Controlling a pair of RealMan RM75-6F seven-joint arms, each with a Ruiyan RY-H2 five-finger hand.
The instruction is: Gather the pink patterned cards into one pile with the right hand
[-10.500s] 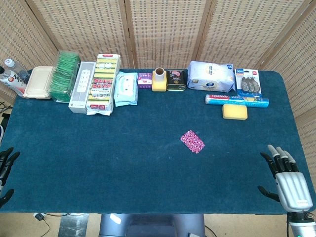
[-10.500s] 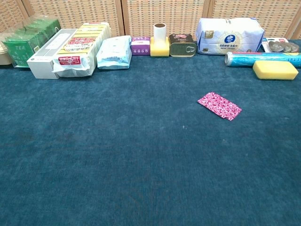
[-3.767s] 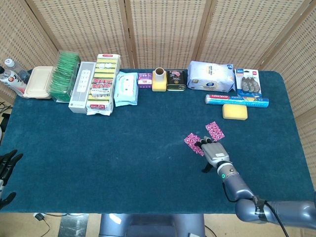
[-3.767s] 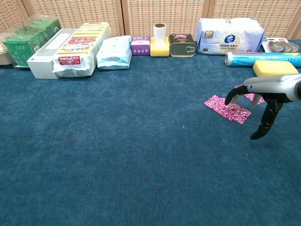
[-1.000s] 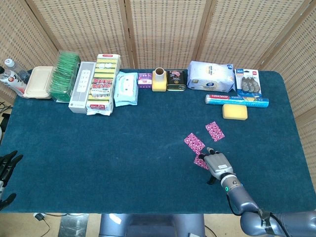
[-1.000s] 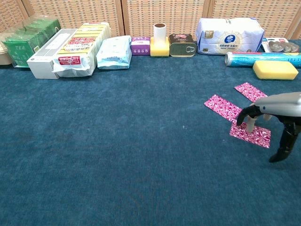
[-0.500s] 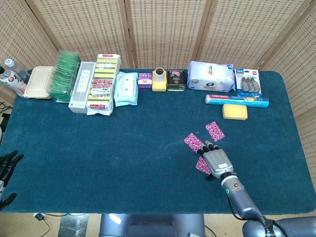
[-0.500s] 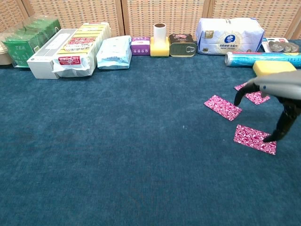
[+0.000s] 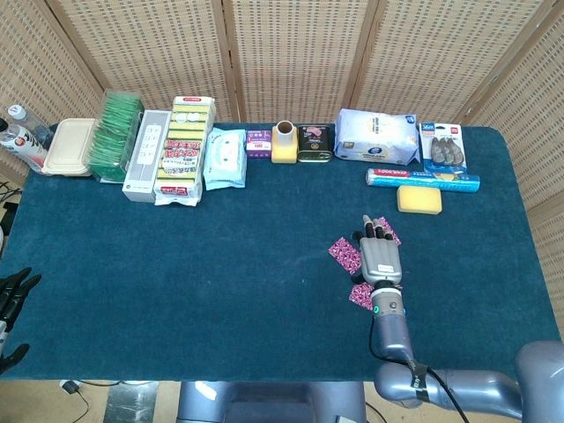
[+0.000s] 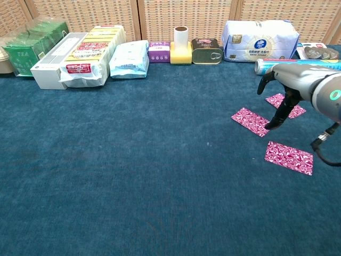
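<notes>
Now the right hand (image 10: 287, 85) has moved from the near card (image 10: 289, 157) at lower right of the chest view and hangs above the far card (image 10: 286, 104), at centre right. A third card (image 10: 252, 121) lies just left of it, so all three sit apart on the blue table (image 10: 133, 170). Along the top of the frame stand a tissue pack (image 10: 259, 40), a foil roll (image 10: 266, 65), a can (image 10: 206, 51) and a yellow tape holder (image 10: 181, 47). The hand holds nothing, its fingers (image 10: 278, 114) spread and pointing down; whether they touch a card is unclear. At lower left of the head view the left hand (image 9: 11, 295) rests with fingers apart.
</notes>
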